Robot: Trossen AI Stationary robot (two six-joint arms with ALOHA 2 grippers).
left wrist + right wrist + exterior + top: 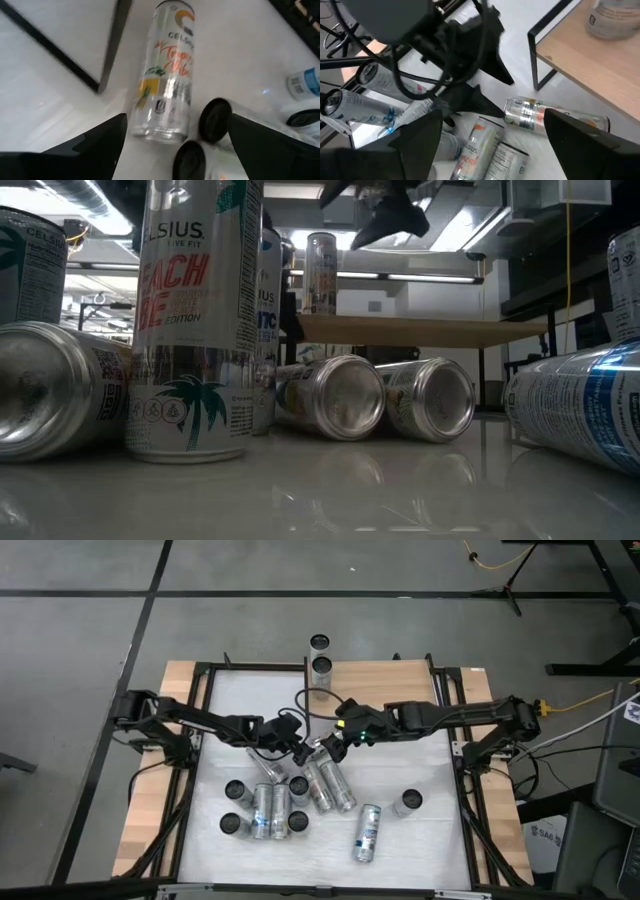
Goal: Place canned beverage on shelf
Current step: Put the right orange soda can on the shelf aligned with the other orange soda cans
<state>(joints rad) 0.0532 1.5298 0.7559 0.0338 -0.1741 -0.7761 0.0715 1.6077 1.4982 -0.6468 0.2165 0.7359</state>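
Looming nearest the low camera, a palm-printed can (195, 320) is standing upright. Left gripper (297, 751) and right gripper (327, 749) are both hovering spread and empty, almost touching, over a lying can (166, 75) beside the shelf (590, 70). It is probably rigid, slick and prone to rolling; gripping mid-body looks best.

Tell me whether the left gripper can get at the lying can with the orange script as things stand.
Probably yes. The left gripper hangs open above the lying can with nothing between them, though two other cans lie close beside its base and could crowd one finger.
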